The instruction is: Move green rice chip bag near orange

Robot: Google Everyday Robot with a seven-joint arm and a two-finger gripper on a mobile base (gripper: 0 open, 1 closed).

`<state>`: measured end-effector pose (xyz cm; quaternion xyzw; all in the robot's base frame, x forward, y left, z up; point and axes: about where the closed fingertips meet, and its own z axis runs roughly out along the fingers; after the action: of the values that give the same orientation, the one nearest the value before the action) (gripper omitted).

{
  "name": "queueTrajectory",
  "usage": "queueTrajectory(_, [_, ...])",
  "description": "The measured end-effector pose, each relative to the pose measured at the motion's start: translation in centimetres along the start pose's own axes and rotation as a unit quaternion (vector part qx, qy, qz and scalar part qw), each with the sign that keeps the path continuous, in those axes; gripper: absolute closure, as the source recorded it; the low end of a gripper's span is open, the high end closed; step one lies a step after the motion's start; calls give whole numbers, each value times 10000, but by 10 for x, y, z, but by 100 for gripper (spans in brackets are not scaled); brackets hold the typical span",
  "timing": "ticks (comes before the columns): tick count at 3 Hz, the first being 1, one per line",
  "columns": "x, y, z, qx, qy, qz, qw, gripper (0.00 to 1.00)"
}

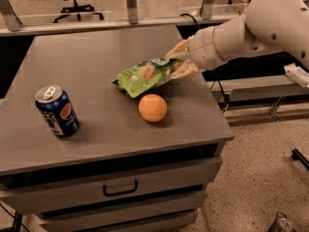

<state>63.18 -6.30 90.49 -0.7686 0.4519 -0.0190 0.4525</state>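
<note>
Standing well left of the gripper [179, 62], the Pepsi can [57, 111] is uninvolved. The green rice chip bag [144, 75], light, crinkly and likely slippery, droops leftward from that gripper, which is opening to release its right edge. The orange [152, 108] lies just beside the bag.

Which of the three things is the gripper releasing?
The green rice chip bag: the gripper is releasing its right end, while the orange and the Pepsi can sit free.
</note>
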Motion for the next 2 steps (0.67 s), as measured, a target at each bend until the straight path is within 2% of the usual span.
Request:
queueTrajectory(1, [-6, 3, 2, 91, 13, 104, 9999, 13])
queueTrajectory(2, [-8, 3, 4, 77, 0, 93, 9999, 0])
